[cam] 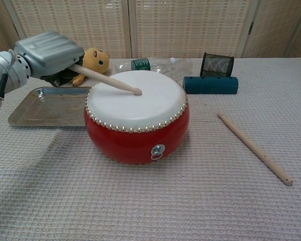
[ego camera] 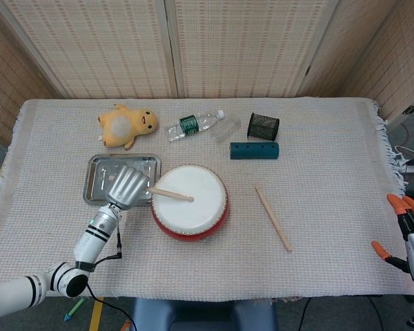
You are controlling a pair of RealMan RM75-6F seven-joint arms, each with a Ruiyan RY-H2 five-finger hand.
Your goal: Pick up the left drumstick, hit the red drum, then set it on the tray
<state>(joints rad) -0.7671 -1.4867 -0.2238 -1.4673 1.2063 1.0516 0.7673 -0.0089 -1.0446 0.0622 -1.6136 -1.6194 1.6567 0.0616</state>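
The left hand (ego camera: 127,186) grips the pale wooden drumstick (cam: 110,81) by its butt end, fingers wrapped round the shaft; the stick slants down and across, and its rounded tip sits on the white skin of the round red drum (cam: 137,133), right about the middle of the head; from the chest view the tip looks to be touching the skin. The hand itself hovers over the near right corner of the shiny rectangular metal tray (ego camera: 96,181), which lies just left of the drum on the woven cream cloth covering the counter (ego camera: 331,172).

Over on the far right, the right hand (ego camera: 410,234) with orange fingertips sits at the counter's edge, fingers spread and holding nothing; only the head view catches it.

A second pale wooden drumstick (ego camera: 273,218) lies flat on the cloth to the right of the drum, apart from it; behind the drum, a dark teal cylinder-shaped block (ego camera: 254,150) lies on its side, with a black mesh cup (ego camera: 263,126) just behind it; a clear plastic bottle with a green label (ego camera: 196,124) lies toppled near the back; a yellow plush animal toy (ego camera: 127,125) lies beyond the tray.
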